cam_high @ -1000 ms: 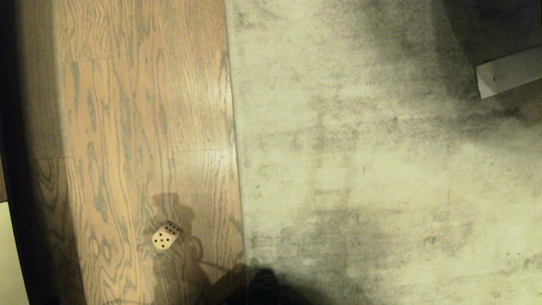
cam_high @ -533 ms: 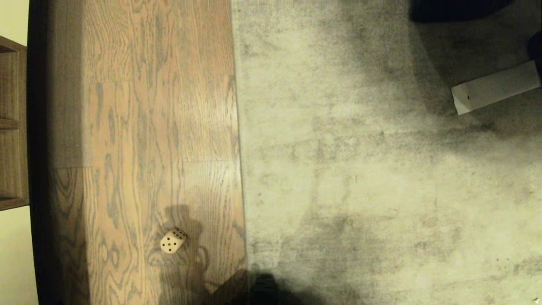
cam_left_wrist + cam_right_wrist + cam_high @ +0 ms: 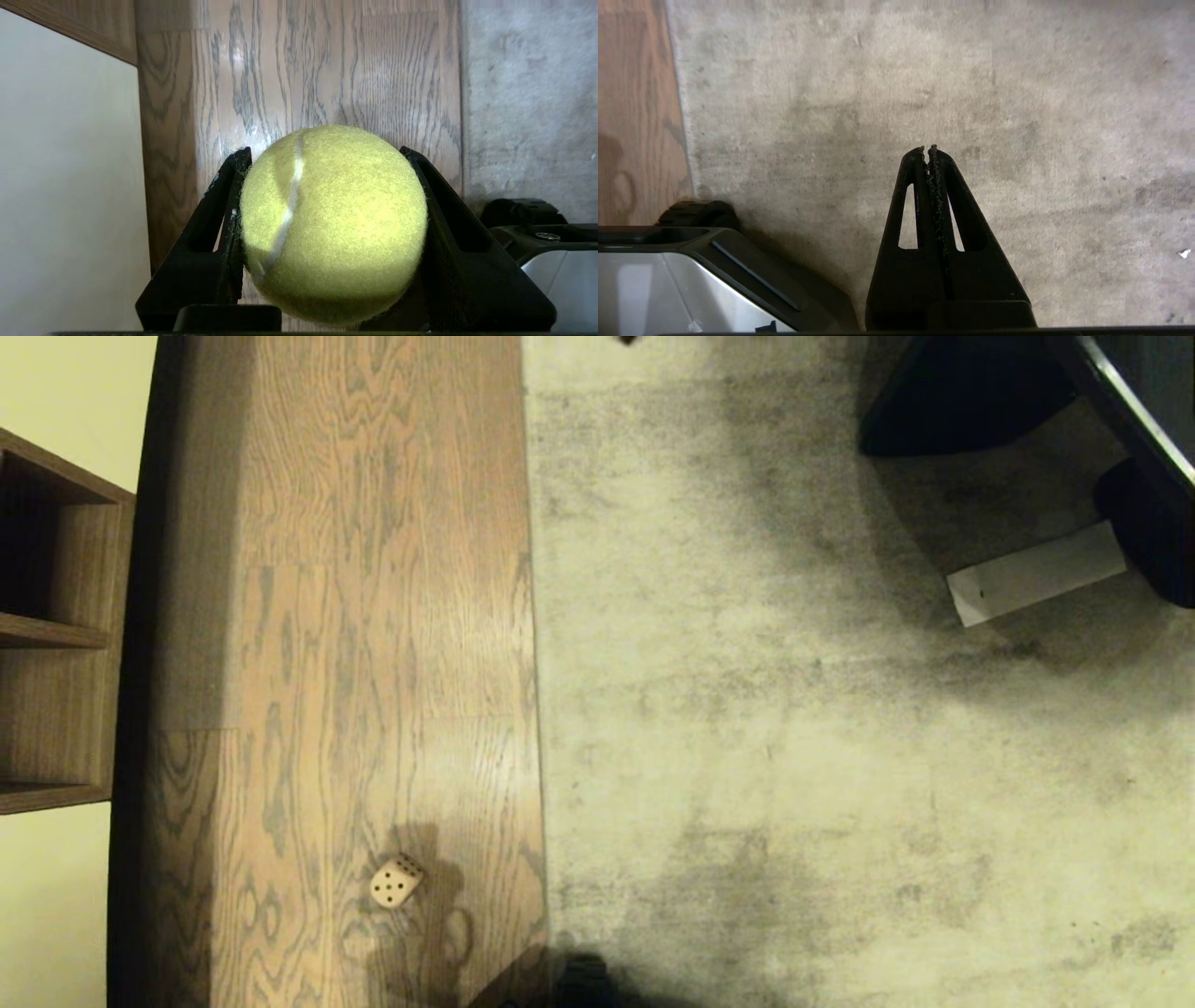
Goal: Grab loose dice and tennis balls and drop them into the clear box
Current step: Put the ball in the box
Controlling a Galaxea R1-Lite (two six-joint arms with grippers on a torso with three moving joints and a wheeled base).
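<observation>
While the left gripper (image 3: 327, 233) was clamped on a tennis ball (image 3: 332, 224), one die (image 3: 395, 882) lay on the wood floor (image 3: 373, 616), nearer that gripper; right gripper (image 3: 927, 150) was pressed together, empty, over carpet (image 3: 1017, 116).

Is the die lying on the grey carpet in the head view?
No, the die lies on the wooden floor, a little to the left of the edge of the carpet.
</observation>
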